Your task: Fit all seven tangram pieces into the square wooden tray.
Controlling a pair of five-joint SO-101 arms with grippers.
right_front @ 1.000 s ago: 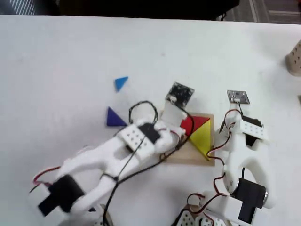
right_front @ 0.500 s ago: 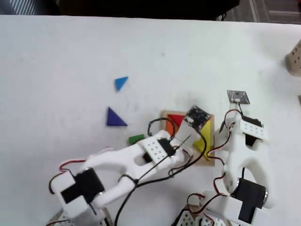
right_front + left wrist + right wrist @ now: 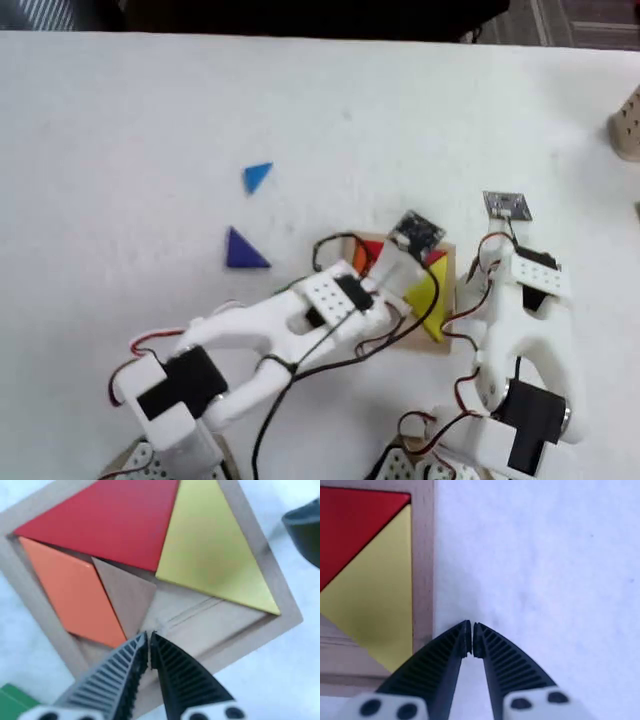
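Swung a little since before, the left arm (image 3: 260, 335) bends over the wooden tray (image 3: 260, 550) on the table (image 3: 120, 120), its left gripper (image 3: 149, 642) pinched shut on nothing. Inside lie four pieces, I think: a red piece (image 3: 110, 525), a yellow piece (image 3: 207, 555), an orange piece (image 3: 75, 595) and a small brown triangle. Outside lie three more, a green piece (image 3: 12, 702), a light blue triangle (image 3: 257, 176) and a dark blue triangle (image 3: 243, 250), and the right gripper (image 3: 471, 640), shut too, is beside the tray.

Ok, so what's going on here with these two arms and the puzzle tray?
A tangram is being packed into the wooden tray. A red triangle, a yellow triangle, an orange piece and a small brown triangle already lie inside. The left gripper hangs shut and empty over the tray's bare part. The right gripper is shut over the table beside the tray. A green piece lies just outside, and the light blue triangle and dark blue triangle lie farther off.
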